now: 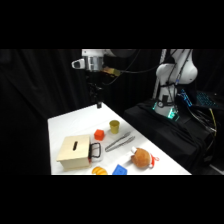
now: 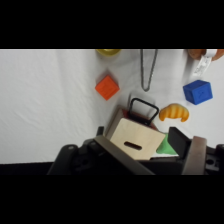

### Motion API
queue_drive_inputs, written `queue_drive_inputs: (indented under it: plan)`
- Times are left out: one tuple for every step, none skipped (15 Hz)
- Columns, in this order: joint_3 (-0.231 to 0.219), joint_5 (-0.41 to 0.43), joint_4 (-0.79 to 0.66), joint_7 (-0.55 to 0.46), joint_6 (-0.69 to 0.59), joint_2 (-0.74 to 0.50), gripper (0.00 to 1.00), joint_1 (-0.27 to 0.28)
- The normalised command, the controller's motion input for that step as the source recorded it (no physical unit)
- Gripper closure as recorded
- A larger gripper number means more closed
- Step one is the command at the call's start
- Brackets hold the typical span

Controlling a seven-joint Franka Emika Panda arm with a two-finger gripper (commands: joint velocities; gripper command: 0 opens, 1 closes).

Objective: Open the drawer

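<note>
Hanging high above the far end of the table (image 1: 65,127), the gripper (image 1: 98,104) points straight down, touching nothing; its 2 fingers (image 2: 196,152) stand spread in the wrist view. Nearest me along the front edge lie 1 orange croissant toy (image 1: 99,170), 1 blue block (image 1: 120,170) and 1 brown round toy (image 1: 141,158). Just behind them sits 1 pale wooden box (image 1: 75,151) with a dark slot on top; the drawer (image 1: 91,151) looks closed, its black loop handle (image 1: 95,150) facing right toward 1 pair of metal tongs (image 1: 119,143). Beyond are 1 orange-red block (image 1: 99,134) and 1 yellow cup (image 1: 114,126). White cloth covers the table; black curtains hang behind.
</note>
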Motion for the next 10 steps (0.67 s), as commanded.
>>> queue_drive_inputs:
  plan:
    - [0.021, 0.0, 0.01, 0.0, -0.01, 0.0, 0.0, -0.02]
    - [0.031, 0.016, 0.07, 0.11, 0.0, 0.06, 0.0, -0.009]
    - [0.044, -0.039, 0.14, 0.25, 0.06, 0.11, 0.0, 0.01]
    - [0.051, -0.05, 0.18, 0.28, 0.04, 0.14, 0.0, 0.021]
    - [0.058, -0.07, 0.23, 0.34, 0.05, 0.18, 0.0, 0.035]
    - [0.057, -0.051, 0.28, 0.35, 0.04, 0.22, 0.0, 0.041]
    - [0.054, -0.051, 0.31, 0.34, 0.02, 0.24, 0.0, 0.047]
    - [0.052, -0.064, 0.3, 0.34, 0.03, 0.24, 0.0, 0.056]
    - [0.046, -0.07, 0.3, 0.36, 0.03, 0.24, 0.0, 0.061]
    - [0.037, -0.074, 0.29, 0.37, 0.03, 0.24, 0.0, 0.063]
